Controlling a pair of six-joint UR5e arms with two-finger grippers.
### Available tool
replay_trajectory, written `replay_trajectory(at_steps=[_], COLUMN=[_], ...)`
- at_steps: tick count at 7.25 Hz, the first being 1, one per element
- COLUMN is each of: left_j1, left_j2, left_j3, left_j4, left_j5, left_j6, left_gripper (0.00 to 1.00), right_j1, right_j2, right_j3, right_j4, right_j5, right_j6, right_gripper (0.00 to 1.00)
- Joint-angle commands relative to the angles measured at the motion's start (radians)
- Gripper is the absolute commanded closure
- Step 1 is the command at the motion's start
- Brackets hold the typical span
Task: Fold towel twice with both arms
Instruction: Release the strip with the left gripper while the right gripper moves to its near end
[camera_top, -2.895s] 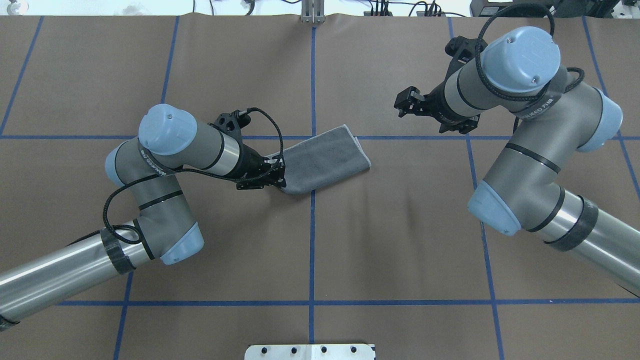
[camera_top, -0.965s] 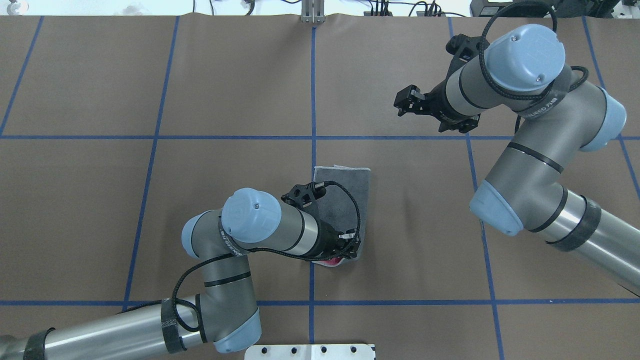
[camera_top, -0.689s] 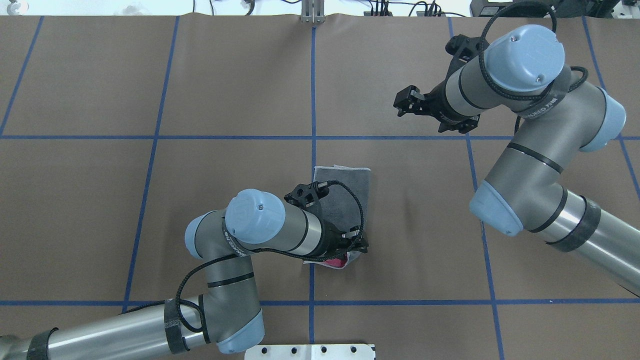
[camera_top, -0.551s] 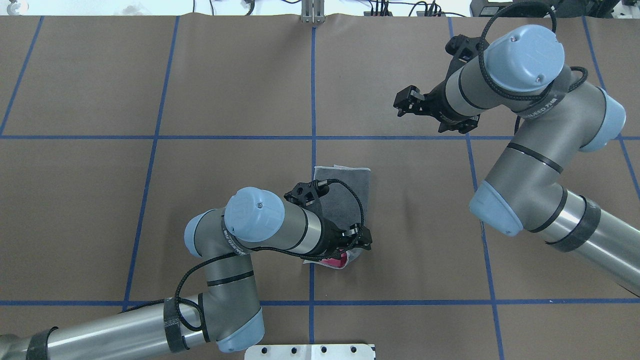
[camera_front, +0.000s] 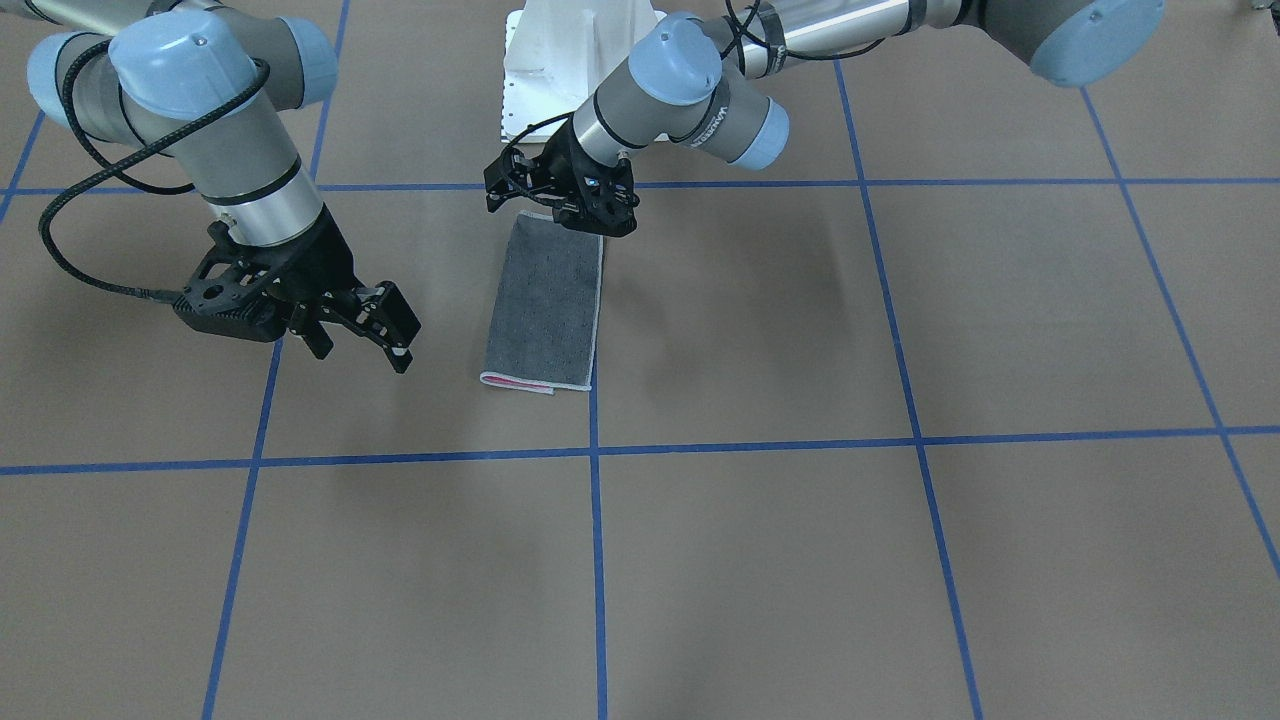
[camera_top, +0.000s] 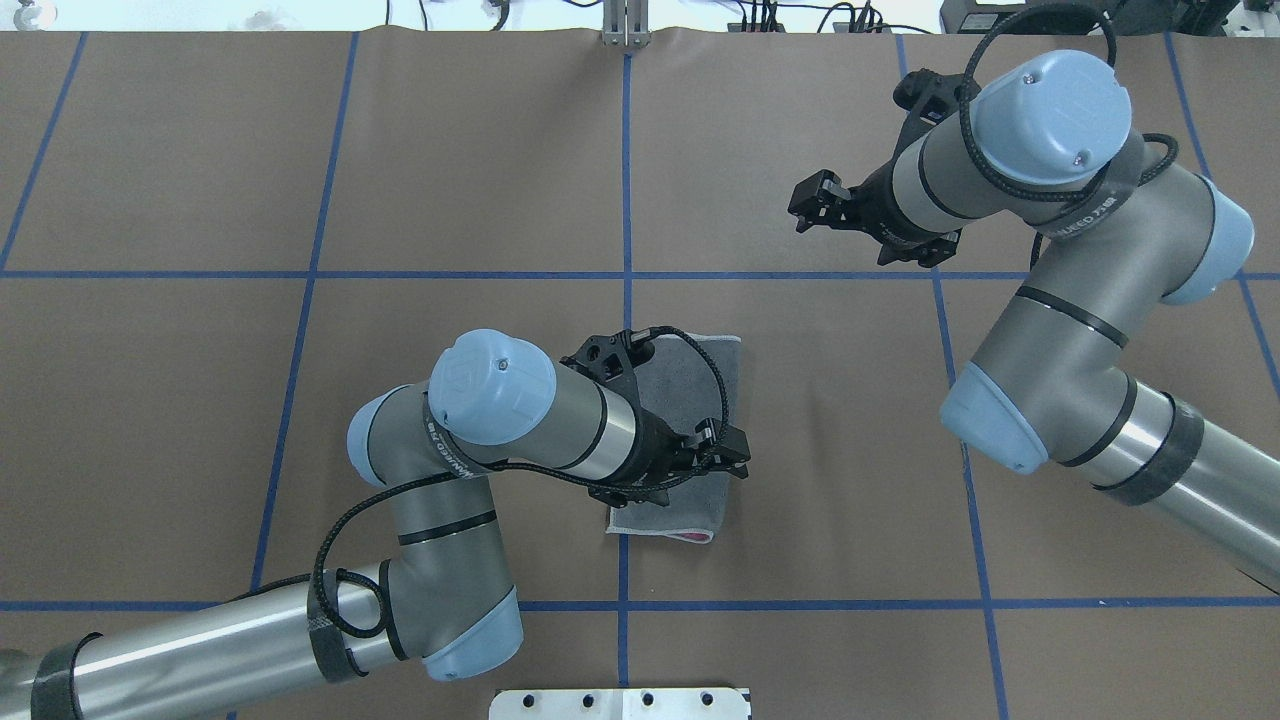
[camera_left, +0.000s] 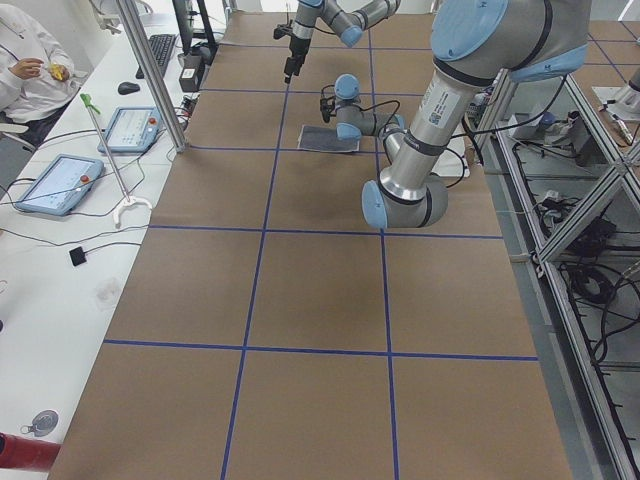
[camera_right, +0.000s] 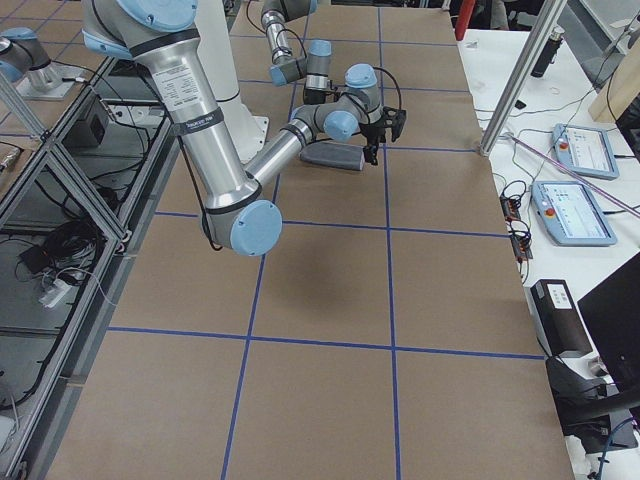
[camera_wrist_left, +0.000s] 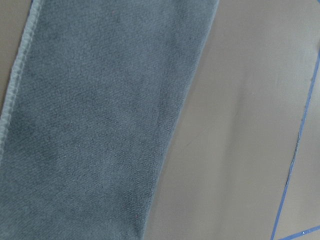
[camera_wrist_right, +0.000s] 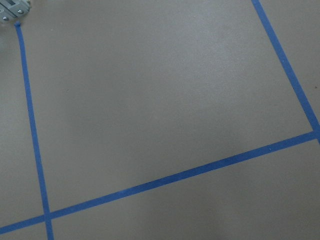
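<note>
Left tool (camera_top: 738, 462), seemingly released, hovers over the robot-side end of the towel (camera_front: 545, 300), a grey strip lying mid-tabletop. Right tool (camera_top: 803, 208) gapes empty, well apart toward the far edge. First fold looks done; next, pinch one short end and carry it over the other

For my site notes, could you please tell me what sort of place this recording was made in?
Most likely a robotics lab: a left arm and a right arm work at a table gridded with blue tape, control tablets lie on a side bench, and a person is nearby.
</note>
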Motion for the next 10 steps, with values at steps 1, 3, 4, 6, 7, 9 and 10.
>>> replay_trajectory(at_steps=[1, 3, 4, 6, 7, 9, 10], left_j1=[-0.054, -0.12, -0.127, -0.142, -0.142, -0.127, -0.125], left_j2=[0.025, 0.076, 0.095, 0.144, 0.176, 0.188, 0.188], left_j3=[-0.009, -0.035, -0.049, -0.08, -0.095, -0.095, -0.095], left_j4=[0.015, 0.014, 0.014, 0.014, 0.014, 0.015, 0.014], left_j5=[-0.06, -0.108, -0.108, -0.102, -0.09, -0.039, -0.036], left_j6=[0.008, 0.011, 0.011, 0.009, 0.008, 0.002, 0.002], left_gripper=[0.01, 0.01, 0.01, 0.01, 0.01, 0.01, 0.01], right_j1=[-0.038, -0.144, -0.196, -0.332, -0.397, -0.506, -0.552], right_j2=[-0.037, -0.1, -0.121, -0.155, -0.157, -0.163, -0.163], right_j3=[0.057, 0.147, 0.179, 0.238, 0.249, 0.25, 0.249], right_j4=[-0.001, -0.002, -0.004, -0.004, -0.005, -0.008, -0.01], right_j5=[-0.009, -0.1, -0.145, -0.29, -0.356, -0.496, -0.547], right_j6=[0.125, 0.268, 0.329, 0.45, 0.521, 0.631, 0.696], right_gripper=[0.0, 0.0, 0.0, 0.01, 0.01, 0.01, 0.02])
